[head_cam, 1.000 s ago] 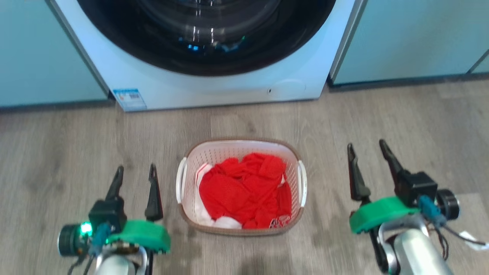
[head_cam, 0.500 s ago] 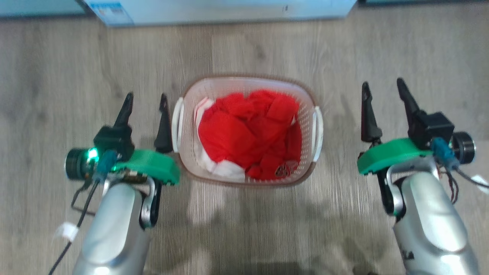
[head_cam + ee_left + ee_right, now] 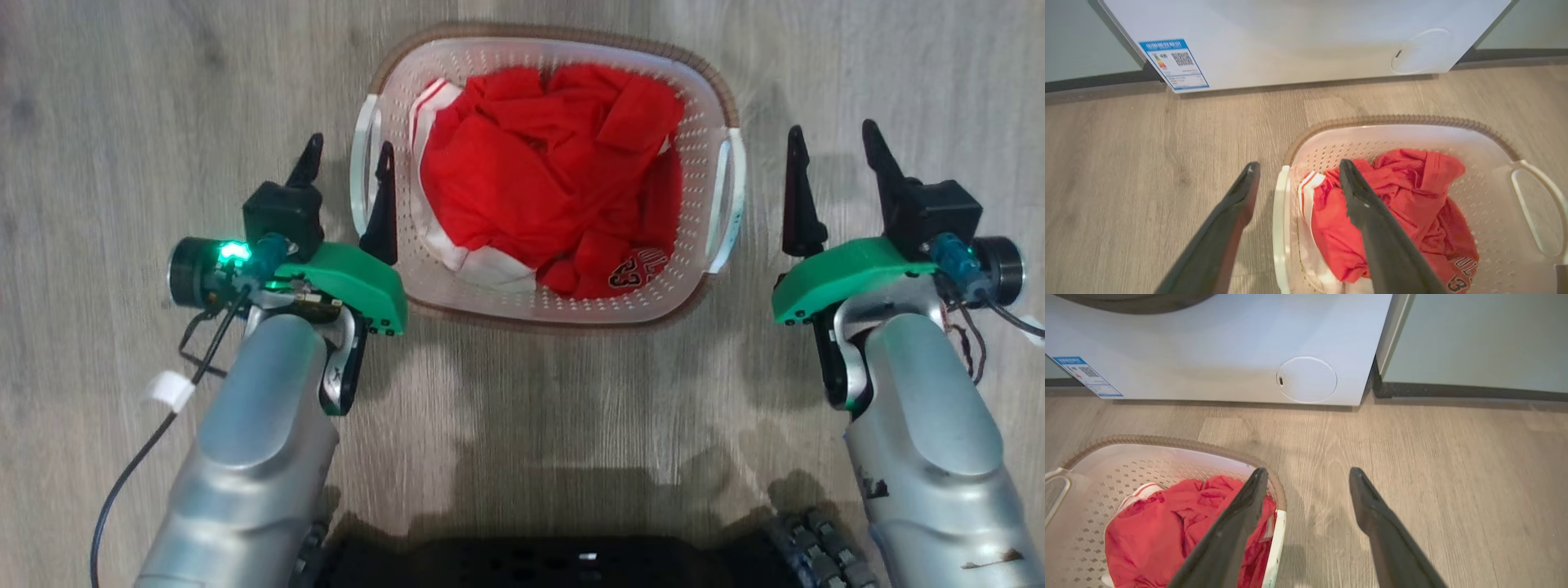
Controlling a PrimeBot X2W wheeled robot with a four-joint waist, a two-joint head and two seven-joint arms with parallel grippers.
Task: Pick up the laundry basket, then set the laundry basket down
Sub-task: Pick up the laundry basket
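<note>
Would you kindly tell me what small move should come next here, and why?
Probably shift the right hand inward: it stands open beside the laundry basket, clear of the right handle, while the open left hand straddles the left handle.

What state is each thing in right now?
laundry basket: upright on the floor, not lifted.
red clothes: crumpled inside the basket.
left end effector: open, fingers straddling the basket's left handle.
right end effector: open, beside the right handle, not gripping.

Silver forearms (image 3: 261,425), green wrist shells (image 3: 359,282), black tapered claw fingers (image 3: 382,208), dark cables (image 3: 122,482), green lamp (image 3: 234,251).
</note>
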